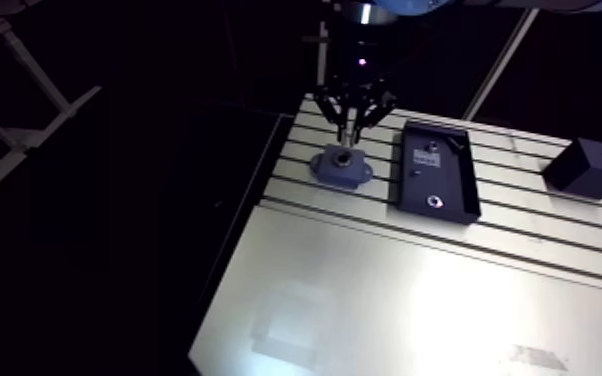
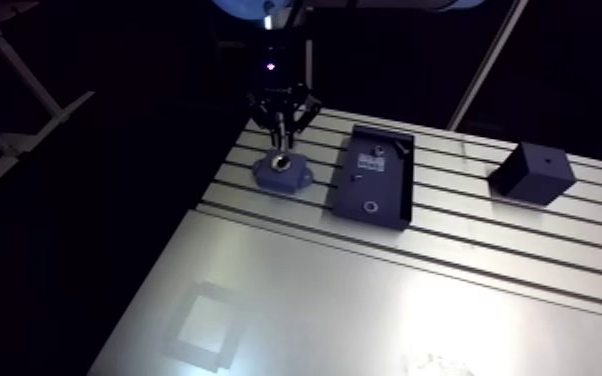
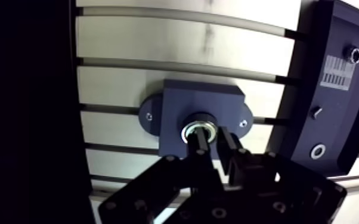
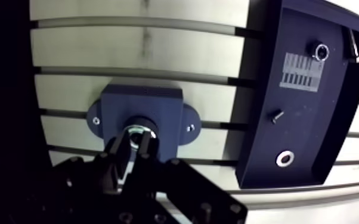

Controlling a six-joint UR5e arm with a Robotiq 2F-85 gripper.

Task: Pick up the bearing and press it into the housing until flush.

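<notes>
Pointing down, slightly open jaws sit over bearing [image 3: 200, 127].

Dark-blue housing [image 3: 200, 98], silvery bearing [image 3: 198, 125], black tray [image 4: 313, 119] with white barcode label [image 4: 304, 70], grooved silver table [image 4: 146, 44]

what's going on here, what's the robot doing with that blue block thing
The single arm's two-finger gripper is down over a dark blue plastic housing with two mounting ears, which sits on the slotted aluminium table. A shiny metal ring bearing sits at the housing's round bore, right at the gripper's tip. Whether it is pressed in flush cannot be told. A black rectangular tray beside the housing holds a few small parts.
</notes>
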